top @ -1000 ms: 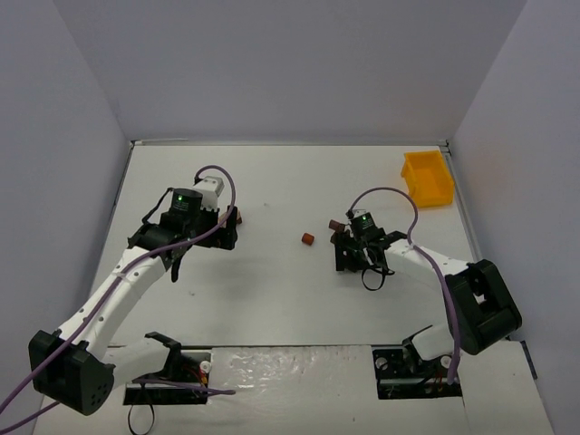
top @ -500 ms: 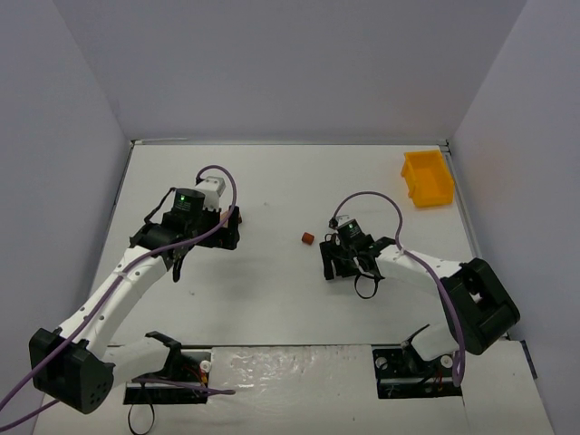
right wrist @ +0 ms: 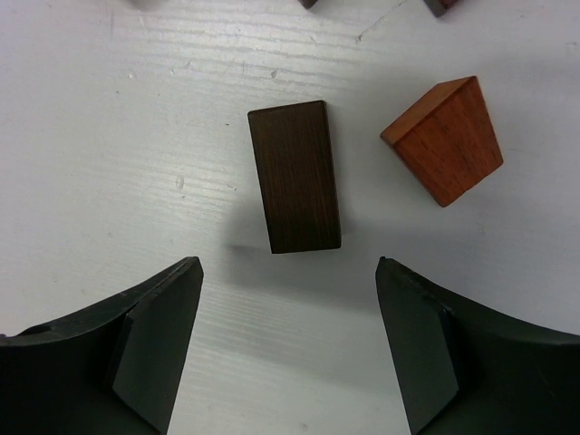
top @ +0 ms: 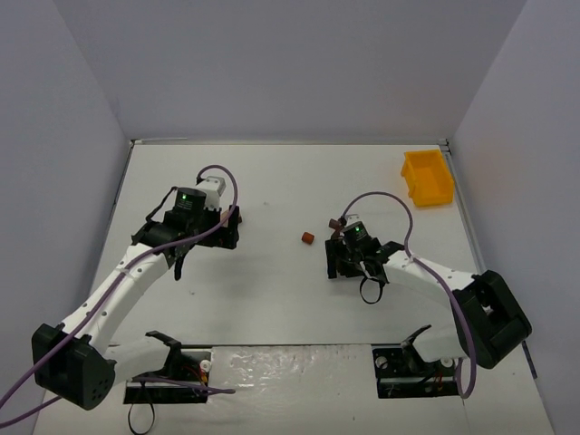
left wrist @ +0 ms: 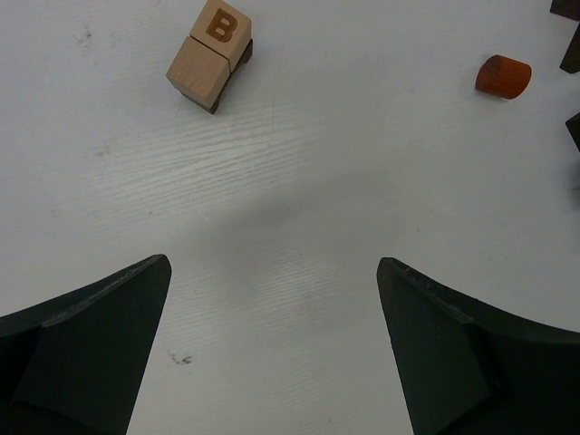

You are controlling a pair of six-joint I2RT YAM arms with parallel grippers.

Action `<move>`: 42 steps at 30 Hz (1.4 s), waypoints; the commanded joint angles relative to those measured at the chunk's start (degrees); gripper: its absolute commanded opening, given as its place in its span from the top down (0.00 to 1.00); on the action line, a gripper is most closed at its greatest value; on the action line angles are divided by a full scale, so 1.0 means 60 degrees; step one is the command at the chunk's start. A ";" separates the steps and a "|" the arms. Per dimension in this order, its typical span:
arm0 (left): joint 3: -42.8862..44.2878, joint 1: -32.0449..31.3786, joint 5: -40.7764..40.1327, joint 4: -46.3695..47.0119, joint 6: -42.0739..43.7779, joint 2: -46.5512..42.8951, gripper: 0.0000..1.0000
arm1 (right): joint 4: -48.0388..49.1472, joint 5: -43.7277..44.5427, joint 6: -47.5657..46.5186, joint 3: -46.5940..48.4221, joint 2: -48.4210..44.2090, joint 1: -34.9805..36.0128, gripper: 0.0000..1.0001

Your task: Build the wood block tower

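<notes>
Left gripper [left wrist: 272, 272]: its two fingers are spread wide with nothing between them; it hangs above the bare table [left wrist: 299, 181] on the left half of the scene.
Right gripper [right wrist: 288, 272]: it is also spread and holds nothing; it is low over the table, right of the centre.
Dark brown block [right wrist: 294, 177]: it lies flat just ahead of the gap of the right gripper, turned a little off the line of the fingers.
Reddish-brown wedge [right wrist: 444, 140]: it lies just beside the dark brown block on the right, apart from it but near.
Pale blocks [left wrist: 210, 50]: two tan faces are together, one marked B, just beyond the left gripper; a dark piece shows at their edge, and whether it is under or behind cannot be told.
Red rounded piece [top: 307, 238]: it lies alone between the two arms.
Yellow bin [top: 428, 177]: it stands at the far right and plays no part here.
Risk one: if the right gripper goes down as it is, one finger may push the wedge away, because the space there is narrow.
Risk two: the dark brown block may twist or slip out when pinched, since it is not square to the fingers.
Risk three: the pale blocks look easy to knock over if an arm passes low near them.
</notes>
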 commanded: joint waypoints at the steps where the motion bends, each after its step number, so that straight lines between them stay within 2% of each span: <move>1: 0.0623 -0.0062 -0.0354 0.0198 0.0143 0.0002 0.03 | 0.0034 0.0585 0.0248 0.0109 -0.0776 0.0035 0.23; 20: 0.1160 -0.0062 -0.0538 0.0310 0.0093 0.0569 0.03 | -0.0315 0.1096 -0.0005 0.0664 -0.2195 -0.0063 0.18; 42: 0.1776 -0.0062 -0.0240 0.0485 -0.0199 0.1030 0.03 | -0.0294 0.0702 -0.0895 0.1153 -0.2218 -0.0250 0.18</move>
